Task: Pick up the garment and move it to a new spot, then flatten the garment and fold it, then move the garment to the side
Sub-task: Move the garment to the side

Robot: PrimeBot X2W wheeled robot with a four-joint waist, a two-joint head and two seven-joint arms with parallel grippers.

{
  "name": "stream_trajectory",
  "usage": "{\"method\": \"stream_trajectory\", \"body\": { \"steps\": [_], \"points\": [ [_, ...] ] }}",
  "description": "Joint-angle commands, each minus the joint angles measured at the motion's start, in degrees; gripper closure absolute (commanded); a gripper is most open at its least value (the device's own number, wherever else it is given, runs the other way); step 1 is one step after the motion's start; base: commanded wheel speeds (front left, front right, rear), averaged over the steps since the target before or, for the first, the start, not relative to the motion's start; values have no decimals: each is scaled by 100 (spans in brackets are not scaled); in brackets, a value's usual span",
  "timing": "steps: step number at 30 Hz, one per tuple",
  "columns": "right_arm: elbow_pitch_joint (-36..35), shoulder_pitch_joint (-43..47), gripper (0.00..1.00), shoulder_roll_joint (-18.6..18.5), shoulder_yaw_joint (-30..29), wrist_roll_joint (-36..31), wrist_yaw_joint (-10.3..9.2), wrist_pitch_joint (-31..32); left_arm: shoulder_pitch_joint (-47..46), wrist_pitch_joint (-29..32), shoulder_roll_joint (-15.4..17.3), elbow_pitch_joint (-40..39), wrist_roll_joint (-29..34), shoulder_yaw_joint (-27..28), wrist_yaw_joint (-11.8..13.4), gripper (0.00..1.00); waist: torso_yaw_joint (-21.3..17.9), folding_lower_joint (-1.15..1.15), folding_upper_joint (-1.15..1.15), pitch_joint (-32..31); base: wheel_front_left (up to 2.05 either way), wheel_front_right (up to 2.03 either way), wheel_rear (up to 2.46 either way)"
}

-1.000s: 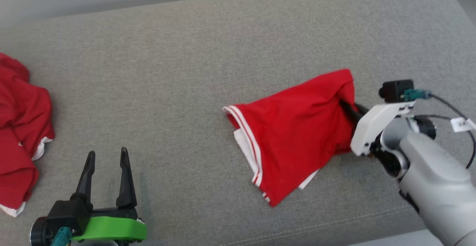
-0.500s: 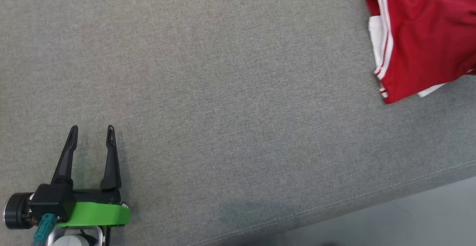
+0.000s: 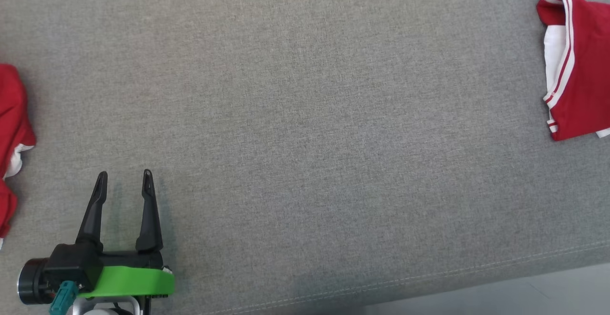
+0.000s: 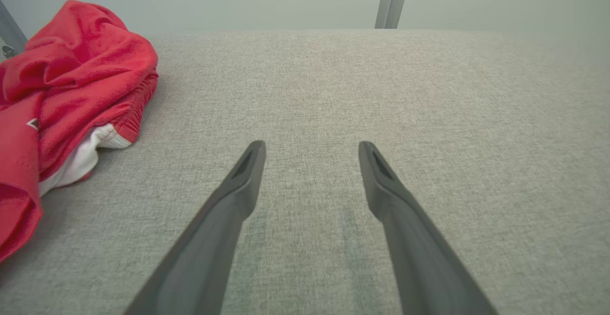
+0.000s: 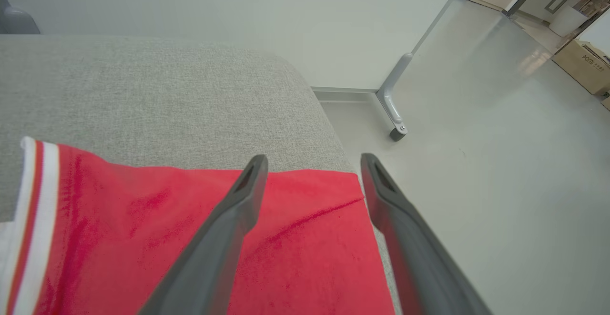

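The garment (image 3: 584,62) is red with white stripes along one hem. It lies folded on the grey cushion (image 3: 305,115) at the right edge of the head view. In the right wrist view the garment (image 5: 143,238) lies flat near the cushion's end. My right gripper (image 5: 314,157) stands open just above it, with nothing between the fingers. My left gripper (image 3: 124,173) rests open at the lower left, far from the garment. It holds nothing, and in its own wrist view the left gripper (image 4: 311,144) points over bare cushion.
A crumpled pile of red cloth (image 3: 12,115) lies at the left edge, left of my left gripper, and it is the red pile (image 4: 71,91) in the left wrist view. Past the cushion's right end is pale floor (image 5: 476,138) with a wheeled frame leg (image 5: 393,110) and a cardboard box (image 5: 584,65).
The right arm has moved the garment to the right, so it now sits at the head view's right edge. The right arm, whose fingers were in the garment's edge, has left that view. The left gripper stays open.
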Motion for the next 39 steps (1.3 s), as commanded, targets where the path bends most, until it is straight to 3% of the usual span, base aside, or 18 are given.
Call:
{"method": "stream_trajectory", "body": {
  "steps": [1, 8, 16, 22, 29, 39],
  "points": [
    [-161, -31, 0, 81, -71, -129, -10, -47, 58, 1, -18, 31, -57, 13, -1, 0, 83, -1, 62, -315, 0, 0, 0],
    [-2004, 1008, 0, 419, -683, -797, -10, -42, 207, 1, -58, 192, -207, 31, 58, 0, 164, -1, 62, -1028, 0, 0, 0],
    [-4037, 2907, 0, 1262, -1302, -1509, -10, -43, 408, 1, -56, 418, -508, 35, 242, 0, 278, -1, 62, -1718, 0, 0, 0],
    [-5046, 4091, 0, 1926, -1565, -1877, -10, -43, 553, 1, -57, 660, -533, 110, 201, 0, 353, -1, 62, -2168, 0, 0, 0],
    [-5717, 5104, 0, 2797, -1767, -2157, -10, -43, 691, 1, -58, 971, -554, 123, 161, 0, 394, -1, 62, -2543, 0, 0, 0],
    [-5697, 5769, 0, 3188, -1926, -2566, -10, -44, 554, 1, -58, 1227, -560, 19, 112, 0, 501, -1, 62, -2649, 0, 0, 0]
  ]
}}
